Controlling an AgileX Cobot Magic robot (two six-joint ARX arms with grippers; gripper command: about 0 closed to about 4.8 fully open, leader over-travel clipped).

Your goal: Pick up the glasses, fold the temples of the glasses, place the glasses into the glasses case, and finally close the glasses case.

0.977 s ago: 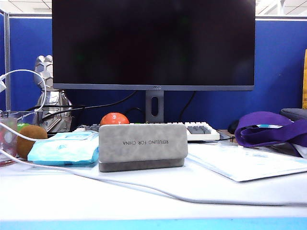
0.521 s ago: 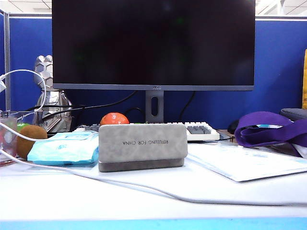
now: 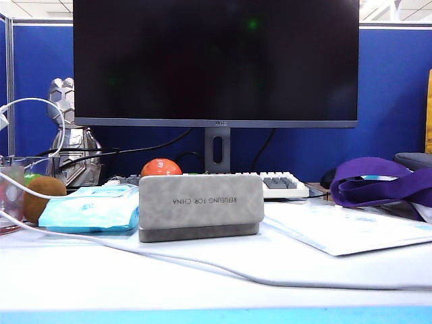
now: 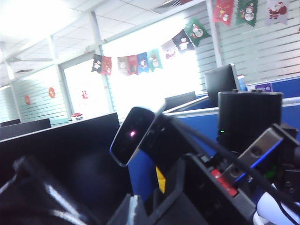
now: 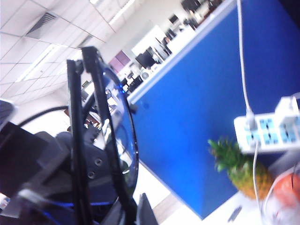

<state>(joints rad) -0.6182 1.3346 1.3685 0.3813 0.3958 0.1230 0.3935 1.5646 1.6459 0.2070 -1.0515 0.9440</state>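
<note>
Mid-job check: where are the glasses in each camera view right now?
Exterior view: not in it; only the closed case shows.
Left wrist view: not in it.
Right wrist view: the glasses fill the near side, held in the right gripper.
Shared landmark: the blue partition.

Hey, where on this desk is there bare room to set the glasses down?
Bare white table in front of the closed grey suede glasses case, crossed by a white cable. Crowded: light-blue wipes pack left, white papers right.

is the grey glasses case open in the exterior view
No, the glasses case sits shut on the table, its flap folded down over the front with the lettering showing and no lining visible.
</note>
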